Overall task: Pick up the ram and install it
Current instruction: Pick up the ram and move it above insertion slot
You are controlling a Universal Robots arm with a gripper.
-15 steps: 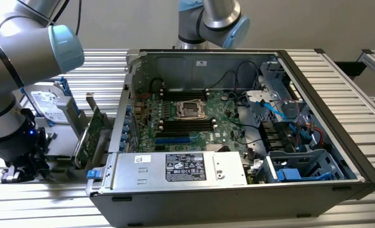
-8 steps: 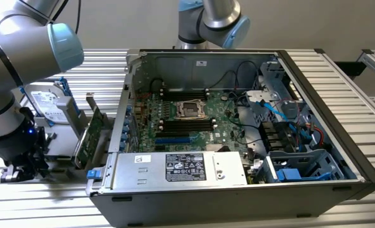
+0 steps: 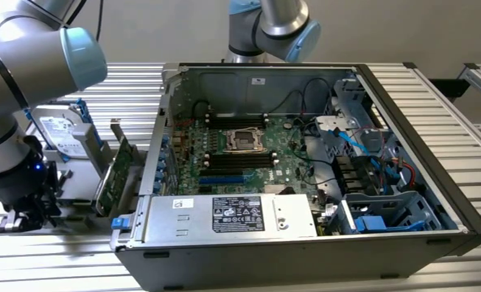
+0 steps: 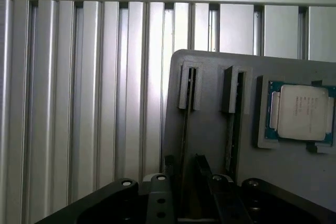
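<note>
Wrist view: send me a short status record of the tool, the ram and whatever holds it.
tool: open, low over the holder, jaws either side of one stick
ram: on edge in its holder slot, not lifted
second stick: on edge in the neighbouring slot
holder: grey block on the slatted table
processor: flat in a recess of the holder

Black fingers [image 4: 205,169], grey holder [image 4: 210,129], silver ribbed table [image 4: 79,103], green motherboard [image 3: 289,155].
</note>
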